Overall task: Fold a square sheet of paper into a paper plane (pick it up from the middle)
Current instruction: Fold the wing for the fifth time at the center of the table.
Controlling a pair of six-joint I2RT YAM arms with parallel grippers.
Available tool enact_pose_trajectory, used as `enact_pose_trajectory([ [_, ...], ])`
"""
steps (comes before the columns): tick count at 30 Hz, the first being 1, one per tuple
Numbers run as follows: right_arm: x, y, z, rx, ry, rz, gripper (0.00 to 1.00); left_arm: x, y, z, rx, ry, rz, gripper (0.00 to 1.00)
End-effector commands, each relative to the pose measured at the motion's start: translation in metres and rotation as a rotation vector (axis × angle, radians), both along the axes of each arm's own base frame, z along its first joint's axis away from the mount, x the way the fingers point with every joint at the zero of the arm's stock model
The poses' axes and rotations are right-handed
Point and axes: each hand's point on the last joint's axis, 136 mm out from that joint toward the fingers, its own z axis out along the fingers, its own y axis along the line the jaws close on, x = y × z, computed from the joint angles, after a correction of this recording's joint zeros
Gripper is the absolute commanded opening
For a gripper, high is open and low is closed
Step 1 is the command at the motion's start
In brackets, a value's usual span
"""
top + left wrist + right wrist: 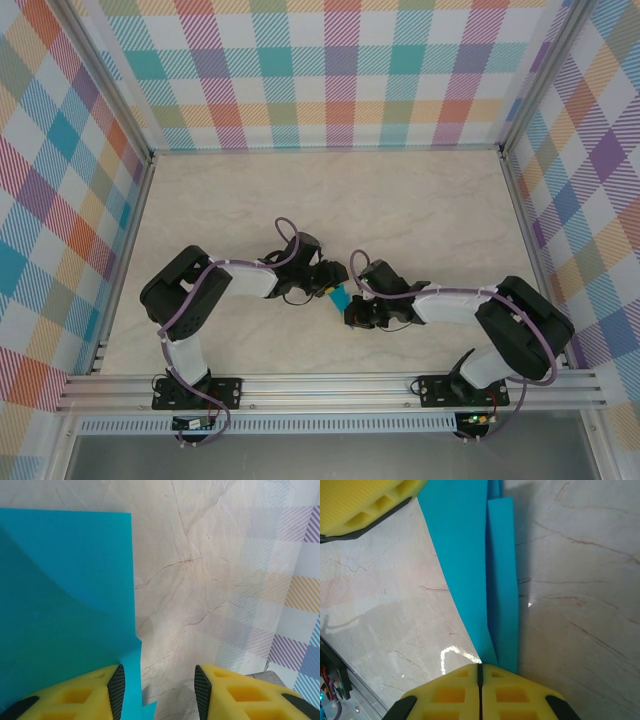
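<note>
1. The square sheet of paper [340, 297] is at mid-table [300, 200], caught between the two gripper heads where the arms meet. Through the right wrist camera it reads as at least two layers: a wide, bowed panel and a narrow straight flap alongside it. It throws a shadow on the marble, so I judge most of it is lifted off the surface.
2. Right gripper [480, 672]: fingers pressed flat together with no gap. The teal layers come straight out of the seam, so it is pinching the paper.
3. Left gripper [160, 685]: jaws stand apart with bare marble between the pads. The sheet's edge runs just inside the left-hand pad. I cannot tell whether it touches, but nothing is clamped.
4. Step in hand, my reading: a mid-sequence fold. Layers exist and taper to a pointed tip at the right gripper, but I see no wings, so the plane is far from done.
5. Next move, as I see it: the left gripper must take the free panel near its edge, closing squarely so the layers don't shear. The right gripper's pinch serves as the anchor. The bowed panel could buckle off the intended crease line.
</note>
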Motion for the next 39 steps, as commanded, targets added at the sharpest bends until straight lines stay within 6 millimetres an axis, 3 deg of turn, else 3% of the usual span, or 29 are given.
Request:
enact_pose_trajectory([
  [1, -0.013, -0.022, -0.019, -0.07, 0.062, -0.047, 0.07, -0.042, 0.042, -0.072, 0.241, 0.186, 0.001, 0.43],
  [10, -0.02, -0.025, -0.011, -0.036, 0.071, -0.059, 0.09, -0.043, 0.045, -0.078, 0.263, 0.202, 0.009, 0.43],
  [15, -0.023, -0.038, -0.015, -0.107, 0.079, -0.076, 0.09, -0.043, 0.044, -0.079, 0.26, 0.205, 0.008, 0.43],
  [22, -0.001, -0.018, 0.03, -0.006, -0.042, -0.062, 0.13, -0.043, 0.041, -0.076, 0.248, 0.201, 0.002, 0.42],
  [26, 0.012, 0.003, 0.051, 0.076, -0.074, -0.047, 0.12, -0.042, 0.041, -0.075, 0.246, 0.2, 0.001, 0.42],
  [32, 0.032, 0.026, 0.053, 0.17, -0.041, -0.101, 0.08, -0.041, 0.041, -0.073, 0.251, 0.199, 0.006, 0.42],
  [39, 0.043, 0.034, 0.047, 0.183, -0.009, -0.128, 0.08, -0.041, 0.04, -0.074, 0.245, 0.202, 0.004, 0.42],
])
